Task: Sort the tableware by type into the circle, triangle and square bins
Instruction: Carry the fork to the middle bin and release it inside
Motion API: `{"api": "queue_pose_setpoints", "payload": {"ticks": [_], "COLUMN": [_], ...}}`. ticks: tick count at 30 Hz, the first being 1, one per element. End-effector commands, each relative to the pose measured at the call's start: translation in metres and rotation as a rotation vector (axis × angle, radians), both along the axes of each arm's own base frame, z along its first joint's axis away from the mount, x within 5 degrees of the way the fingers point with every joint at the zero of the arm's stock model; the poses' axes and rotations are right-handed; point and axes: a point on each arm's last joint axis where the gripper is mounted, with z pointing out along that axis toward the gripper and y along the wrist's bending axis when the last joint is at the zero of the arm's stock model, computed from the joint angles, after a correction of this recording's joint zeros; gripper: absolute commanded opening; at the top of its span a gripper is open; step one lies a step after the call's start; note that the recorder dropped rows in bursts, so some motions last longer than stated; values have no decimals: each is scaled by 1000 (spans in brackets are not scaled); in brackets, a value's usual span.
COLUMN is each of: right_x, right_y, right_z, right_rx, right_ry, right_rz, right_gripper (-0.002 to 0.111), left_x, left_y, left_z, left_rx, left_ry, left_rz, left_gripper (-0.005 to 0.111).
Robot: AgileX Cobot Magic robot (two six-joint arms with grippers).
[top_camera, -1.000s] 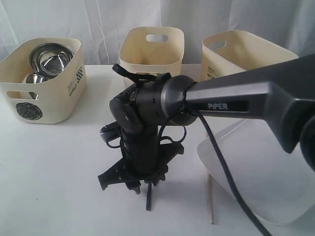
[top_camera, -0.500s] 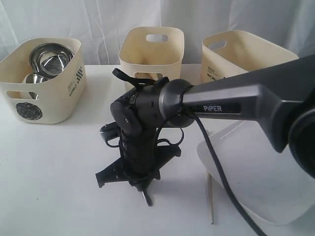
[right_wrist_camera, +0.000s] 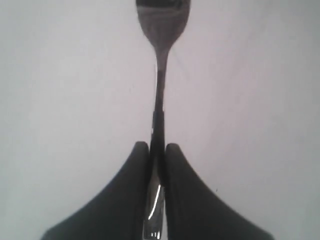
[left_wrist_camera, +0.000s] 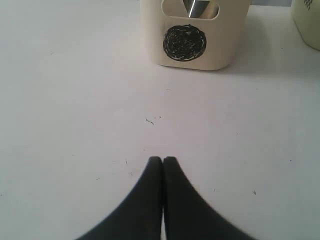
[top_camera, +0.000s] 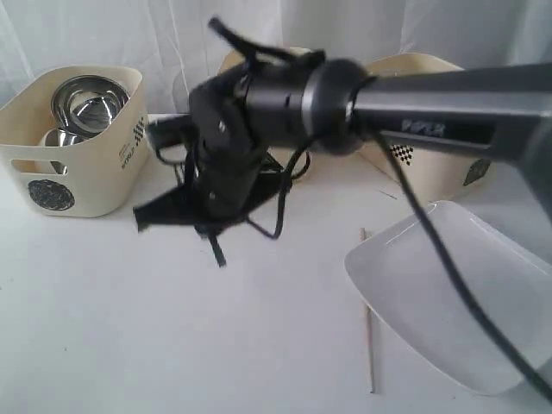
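Note:
My right gripper is shut on the handle of a steel spoon, whose bowl sticks out past the fingertips. In the exterior view this gripper hangs above the table, in front of the bins. My left gripper is shut and holds nothing; it is well above the table facing the bin with the circle mark. That bin holds steel vessels. A large white squarish plate lies at the right, with a wooden chopstick beside it.
The right arm hides most of the middle bin. A third bin stands at the back right, behind the plate. White curtains close off the back.
The right arm has risen from the table and swung back and to the left, carrying the spoon up with it.

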Motion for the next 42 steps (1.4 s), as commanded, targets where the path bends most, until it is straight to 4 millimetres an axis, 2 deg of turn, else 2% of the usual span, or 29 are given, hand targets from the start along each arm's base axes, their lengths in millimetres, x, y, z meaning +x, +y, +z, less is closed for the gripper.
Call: {"api": "queue_pose_setpoints", "payload": {"ticks": [1, 5, 9, 10, 13, 15, 17, 20, 22, 23, 25, 26, 30, 32, 34, 35, 38, 39, 40, 41, 42], "right_x": [31, 61, 84, 95, 111, 123, 140, 156, 163, 165, 165, 165, 160, 151, 134, 126, 96, 72, 58, 29, 17], "right_y": [-30, -62, -82, -89, -94, -93, -90, -95, -104, -107, -109, -110, -110, -109, -114, -118, -134, -142, -146, -147, -146], "right_z": [50, 74, 90, 96, 100, 93, 58, 13, -1, -7, -10, -9, 7, 18, 33, 38, 52, 55, 55, 51, 49], "right_rx": [110, 269, 490, 577, 620, 627, 609, 575, 578, 564, 541, 539, 532, 498, 394, 314, 103, 21, -14, -86, -96], "right_ry": [-167, -302, -430, -521, -740, -902, -976, -989, -975, -949, -900, -895, -850, -729, -569, -518, -287, -82, 38, 222, 244], "right_rz": [-76, -191, -310, -345, -337, -319, -320, -342, -386, -392, -391, -392, -383, -366, -300, -238, -137, -137, -151, -136, -125], "right_gripper": [0, 0, 0, 0, 0, 0, 0, 2, 14, 25, 41, 43, 44, 44, 38, 32, 6, 0, 0, 0, 0], "left_x": [0, 0, 0, 0, 0, 0, 0, 0, 0, 0, 0, 0, 0, 0, 0, 0, 0, 0, 0, 0, 0], "left_y": [0, 0, 0, 0, 0, 0, 0, 0, 0, 0, 0, 0, 0, 0, 0, 0, 0, 0, 0, 0, 0], "left_z": [-1, -1, -1, -1, -1, -1, -1, -1, -1, -1, -1, -1, -1, -1, -1, -1, -1, -1, -1, -1, -1], "left_rx": [-1, -1, -1, -1, -1, -1, -1, -1, -1, -1, -1, -1, -1, -1, -1, -1, -1, -1, -1, -1, -1], "left_ry": [-5, -5, -5, -5, -5, -5, -5, -5, -5, -5, -5, -5, -5, -5, -5, -5, -5, -5, -5, -5, -5], "left_rz": [-7, -7, -7, -7, -7, -7, -7, -7, -7, -7, -7, -7, -7, -7, -7, -7, -7, -7, -7, -7, -7], "left_gripper": [0, 0, 0, 0, 0, 0, 0, 0, 0, 0, 0, 0, 0, 0, 0, 0, 0, 0, 0, 0, 0]}}
